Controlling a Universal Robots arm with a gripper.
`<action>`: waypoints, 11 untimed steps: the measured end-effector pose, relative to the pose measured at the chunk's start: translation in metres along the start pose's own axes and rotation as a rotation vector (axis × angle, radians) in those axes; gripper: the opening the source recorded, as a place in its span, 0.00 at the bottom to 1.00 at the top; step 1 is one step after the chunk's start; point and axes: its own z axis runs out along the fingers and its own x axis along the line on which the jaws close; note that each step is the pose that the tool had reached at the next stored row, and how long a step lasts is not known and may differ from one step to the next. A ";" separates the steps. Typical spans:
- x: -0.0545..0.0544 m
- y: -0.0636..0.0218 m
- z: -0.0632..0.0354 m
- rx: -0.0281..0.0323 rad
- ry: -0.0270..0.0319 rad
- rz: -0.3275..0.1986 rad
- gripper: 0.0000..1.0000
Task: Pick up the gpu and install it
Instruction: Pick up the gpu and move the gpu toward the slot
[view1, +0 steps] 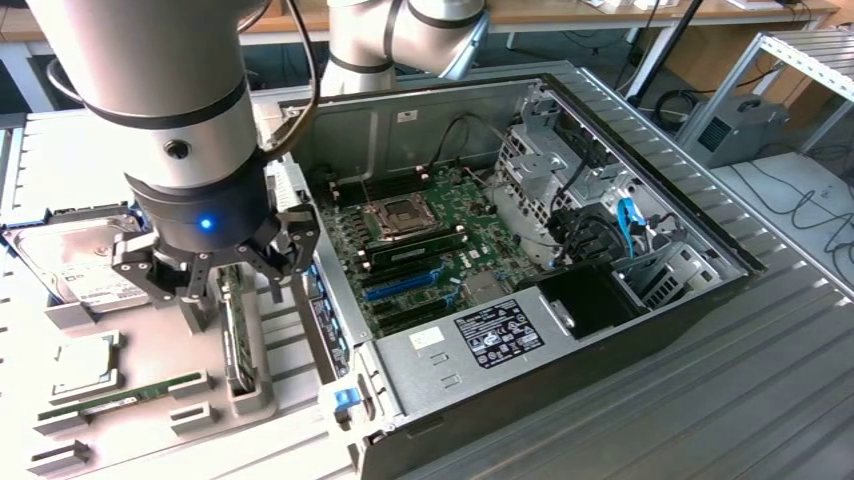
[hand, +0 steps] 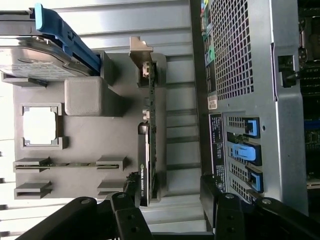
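The gpu (hand: 151, 131) stands on its long edge in a slot of the grey holder tray (hand: 85, 135). Its green board edge, black heatsink and silver end bracket all show. In the exterior view the gpu (view1: 242, 345) sits just beside the computer case, directly under my gripper (view1: 238, 298). My gripper (hand: 170, 202) is open. One finger (hand: 127, 202) is close beside the card's black end and the other finger (hand: 216, 200) stands well off toward the case. Nothing is held.
The open computer case (view1: 641, 300) lies on its side with the motherboard (view1: 441, 235) and blue slots (view1: 400, 285) exposed. On the holder tray lie a hard drive (view1: 80, 265), a processor chip (view1: 87, 365) and a memory stick (view1: 114, 400). The case's rear panel (hand: 240, 100) runs alongside the gpu.
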 end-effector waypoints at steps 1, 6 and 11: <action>0.001 0.0003 0.0015 0.0001 0.0001 0.000 0.60; 0.005 0.0043 0.0069 0.0002 0.0001 0.000 0.60; 0.007 0.0088 0.0119 0.0003 0.0000 0.000 0.60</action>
